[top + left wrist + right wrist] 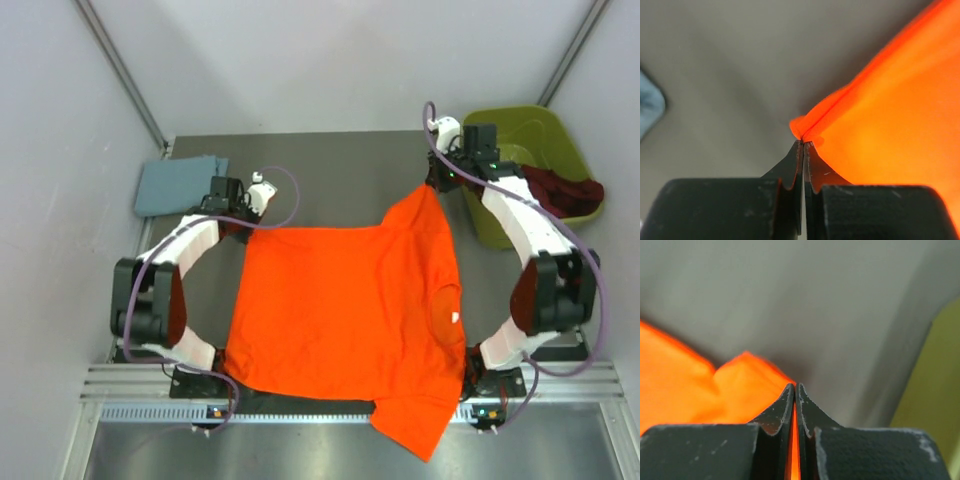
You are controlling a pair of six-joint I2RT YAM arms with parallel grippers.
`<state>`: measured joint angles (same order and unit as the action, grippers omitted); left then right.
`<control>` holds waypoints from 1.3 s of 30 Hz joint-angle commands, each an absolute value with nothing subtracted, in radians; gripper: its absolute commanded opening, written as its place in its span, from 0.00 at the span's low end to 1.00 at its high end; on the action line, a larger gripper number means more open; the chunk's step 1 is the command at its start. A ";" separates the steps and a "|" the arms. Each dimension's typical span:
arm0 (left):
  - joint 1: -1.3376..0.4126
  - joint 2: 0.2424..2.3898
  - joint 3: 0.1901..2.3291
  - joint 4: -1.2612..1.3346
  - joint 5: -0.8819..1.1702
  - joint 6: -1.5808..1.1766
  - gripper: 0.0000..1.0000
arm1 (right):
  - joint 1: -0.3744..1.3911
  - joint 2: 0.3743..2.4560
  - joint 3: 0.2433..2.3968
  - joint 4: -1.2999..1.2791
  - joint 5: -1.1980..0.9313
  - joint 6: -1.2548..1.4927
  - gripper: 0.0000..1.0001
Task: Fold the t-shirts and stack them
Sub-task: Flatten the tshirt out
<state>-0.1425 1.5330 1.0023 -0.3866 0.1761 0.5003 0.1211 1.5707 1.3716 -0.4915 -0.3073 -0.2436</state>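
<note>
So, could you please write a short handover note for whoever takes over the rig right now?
Left hand: shut on the far hem corner of the bright orange cloth t-shirt.
Right hand: shut on its far sleeve.
That shirt lies spread on the grey table, near sleeve hanging over the front edge.
The grey-blue cloth t-shirt lies folded at the table's far left; the dark maroon cloth t-shirt is in the olive-green plastic bin.
Done: grey-blue one folded. Left: fold orange, fetch and fold maroon, stack all three.
</note>
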 commanded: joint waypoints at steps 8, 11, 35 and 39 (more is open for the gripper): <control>-0.087 2.040 1.604 -0.419 0.156 0.439 0.00 | 0.087 2.211 2.108 -0.480 -0.307 -0.252 0.00; -0.084 2.150 1.771 -0.472 0.153 0.437 0.00 | 0.080 2.359 2.324 -0.547 -0.291 -0.239 0.00; -0.018 2.319 1.999 -0.496 0.095 0.382 0.00 | 0.144 2.615 2.522 -0.285 -0.207 -0.156 0.00; -0.020 2.299 1.976 -0.489 0.101 0.368 0.00 | 0.153 2.608 2.522 -0.279 -0.213 -0.152 0.00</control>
<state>-0.0254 2.3779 1.9858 -0.5079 0.1059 0.3908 0.1394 2.6221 2.4630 -0.3584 -0.2070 -0.1673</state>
